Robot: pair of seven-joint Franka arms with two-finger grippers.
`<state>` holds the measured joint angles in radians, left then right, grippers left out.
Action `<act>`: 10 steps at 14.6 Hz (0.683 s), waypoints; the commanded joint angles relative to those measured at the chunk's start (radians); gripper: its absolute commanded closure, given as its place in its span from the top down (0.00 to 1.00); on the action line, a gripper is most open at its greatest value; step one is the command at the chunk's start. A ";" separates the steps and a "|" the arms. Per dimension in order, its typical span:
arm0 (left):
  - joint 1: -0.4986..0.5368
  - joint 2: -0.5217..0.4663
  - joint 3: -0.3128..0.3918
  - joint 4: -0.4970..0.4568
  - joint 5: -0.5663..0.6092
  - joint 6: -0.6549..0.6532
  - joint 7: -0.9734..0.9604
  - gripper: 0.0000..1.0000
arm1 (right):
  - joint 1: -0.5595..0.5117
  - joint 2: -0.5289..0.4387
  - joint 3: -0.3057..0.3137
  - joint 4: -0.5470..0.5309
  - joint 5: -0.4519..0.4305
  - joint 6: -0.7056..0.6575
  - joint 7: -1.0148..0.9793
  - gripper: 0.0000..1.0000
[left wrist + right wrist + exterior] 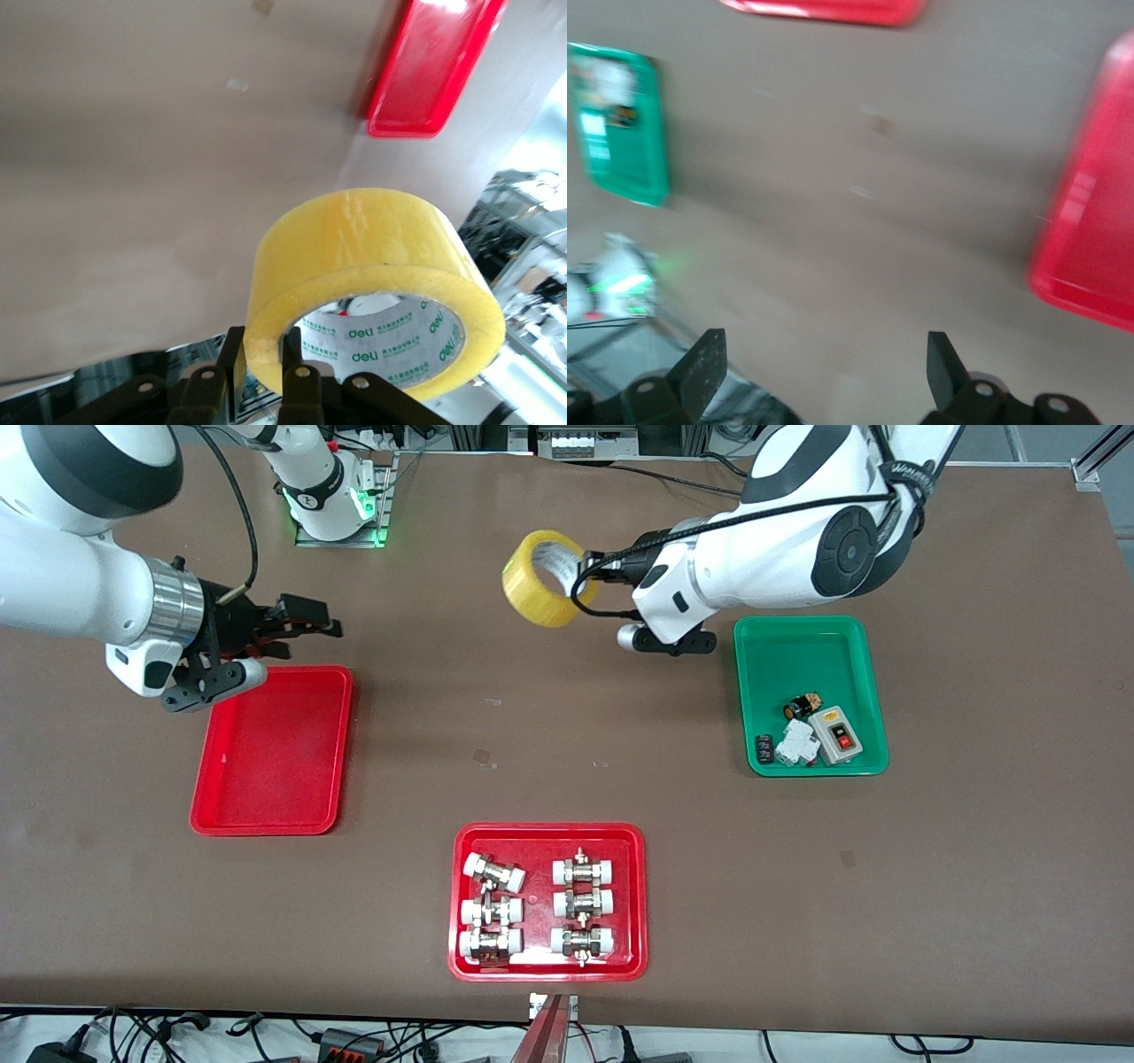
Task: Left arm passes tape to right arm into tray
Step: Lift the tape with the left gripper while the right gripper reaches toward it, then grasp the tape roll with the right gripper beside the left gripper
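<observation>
The yellow tape (545,580) is held up in the air over the table's middle, toward the robots' bases. My left gripper (592,567) is shut on its wall, one finger inside the hole and one outside. In the left wrist view the tape (372,248) fills the lower part, clamped by the gripper (266,354). The plain red tray (275,748) lies empty toward the right arm's end and also shows in the left wrist view (430,71). My right gripper (312,624) is open and empty over the tray's rim nearest the bases; its fingers (704,363) stand wide apart.
A green tray (811,664) with small electrical parts lies toward the left arm's end. A wider red tray (549,837) with several pipe fittings lies nearest the front camera. Bare brown table lies between the trays.
</observation>
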<state>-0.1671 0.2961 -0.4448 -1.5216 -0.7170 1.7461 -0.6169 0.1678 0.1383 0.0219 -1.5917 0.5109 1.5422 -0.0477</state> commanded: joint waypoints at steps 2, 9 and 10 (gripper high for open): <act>0.015 0.057 0.003 0.049 -0.101 0.020 0.003 0.01 | 0.058 0.020 -0.005 0.067 0.268 0.076 0.155 1.00; 0.029 0.057 0.009 0.049 -0.095 0.015 0.006 0.01 | 0.249 0.067 -0.005 0.065 0.319 0.265 0.181 1.00; 0.032 0.055 0.009 0.049 -0.093 0.013 0.006 0.01 | 0.253 0.073 -0.005 0.065 0.321 0.274 0.183 1.00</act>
<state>-0.1476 0.3428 -0.4342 -1.5044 -0.7894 1.7711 -0.6161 0.3970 0.1944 0.0266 -1.5437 0.8106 1.7943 0.1197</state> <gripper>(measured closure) 0.793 0.000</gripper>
